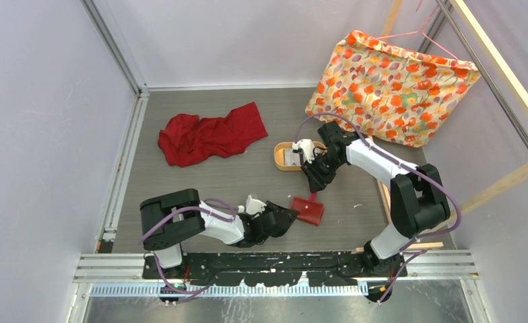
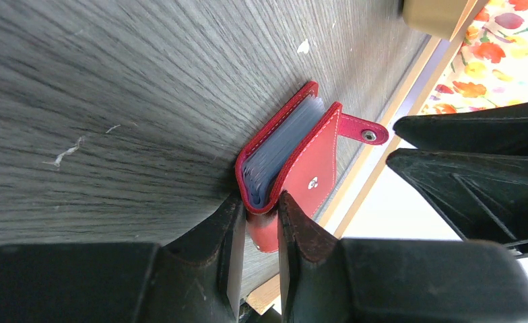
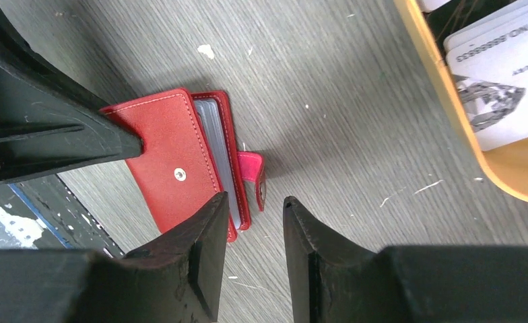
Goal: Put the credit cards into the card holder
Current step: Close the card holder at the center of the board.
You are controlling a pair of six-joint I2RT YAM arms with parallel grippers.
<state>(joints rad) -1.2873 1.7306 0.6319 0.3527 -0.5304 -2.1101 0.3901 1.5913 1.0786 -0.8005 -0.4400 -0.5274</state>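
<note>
Your left gripper (image 2: 261, 202) pinches the spine of the small red leather card holder (image 2: 308, 168), bracing it ajar; your right gripper (image 3: 254, 200) hovers part-open, empty, just above it.

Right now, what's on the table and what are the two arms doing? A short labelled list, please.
card holder: red, partly open, snap tab undone
left jaws: clamped on one edge of the card holder
right jaws: open, empty, near the snap tab
credit cards: lying in the tan tray
elsewhere: red cloth, floral bag
</note>
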